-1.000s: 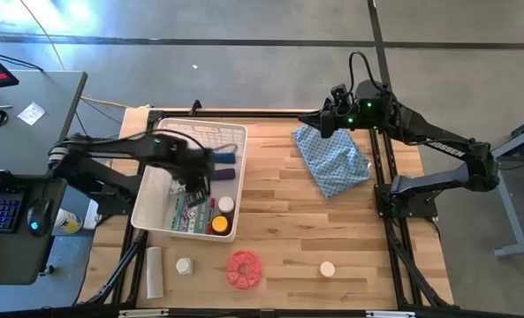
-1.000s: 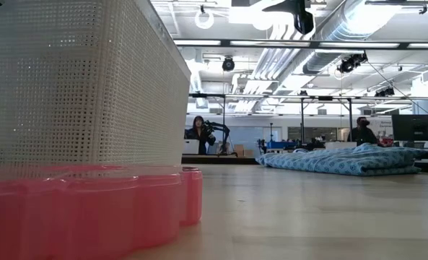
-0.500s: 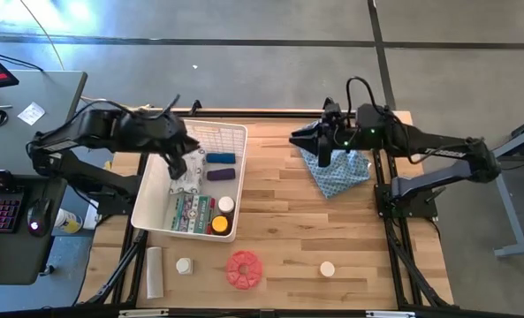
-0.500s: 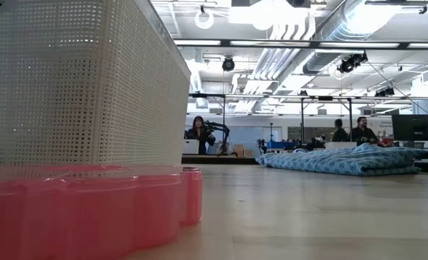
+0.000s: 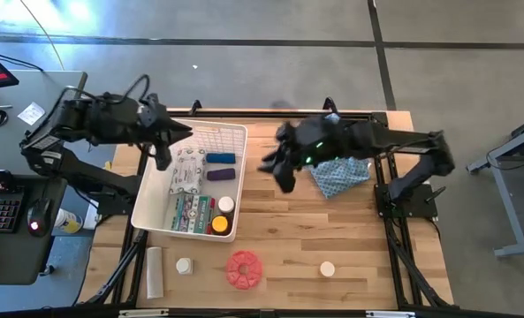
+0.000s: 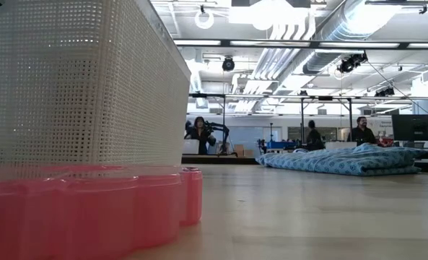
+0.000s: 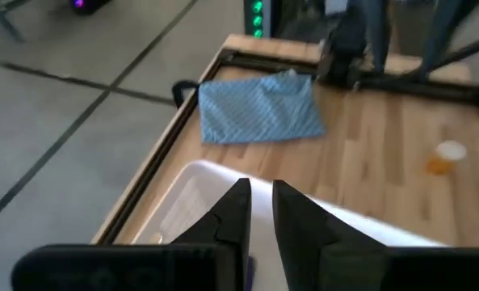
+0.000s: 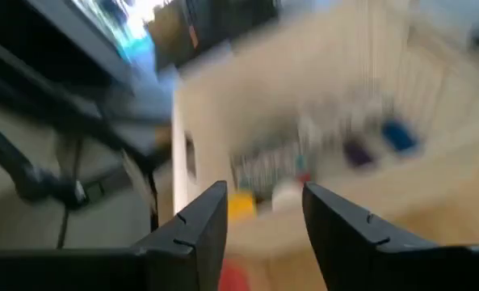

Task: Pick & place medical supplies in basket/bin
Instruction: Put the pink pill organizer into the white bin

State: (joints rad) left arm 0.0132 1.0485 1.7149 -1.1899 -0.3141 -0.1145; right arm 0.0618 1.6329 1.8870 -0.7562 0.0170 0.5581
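The white slotted bin point(image 5: 147, 190) stands at the table's left and holds a white printed packet point(image 5: 184, 170), a green-white packet point(image 5: 191, 212), a blue cylinder point(image 5: 224, 158), a purple cylinder point(image 5: 220, 175), a white-capped jar point(image 5: 225, 204) and a yellow-capped bottle point(image 5: 218, 224). On the near table lie a red disc point(image 5: 244, 269) and two small jars point(image 5: 184, 265) point(image 5: 327, 268). My left gripper point(image 5: 161, 157) hovers over the bin's far left corner, its fingers point(image 7: 237, 212) nearly together with nothing between. My right gripper point(image 5: 272, 173) hangs open and empty over the table's middle, right of the bin.
A blue patterned cloth point(image 5: 339, 170) lies crumpled at the far right, under my right arm. A white tube point(image 5: 154, 271) lies near the front left edge. In the low view, the red disc point(image 6: 84, 209) and the bin wall point(image 6: 76, 79) fill the left.
My left gripper has risen out of the bin and drawn back toward the table's far left corner, tipping up from pointing down. My right gripper has swung from above the blue cloth toward the table's left, to the middle beside the bin. The cloth has stayed put.
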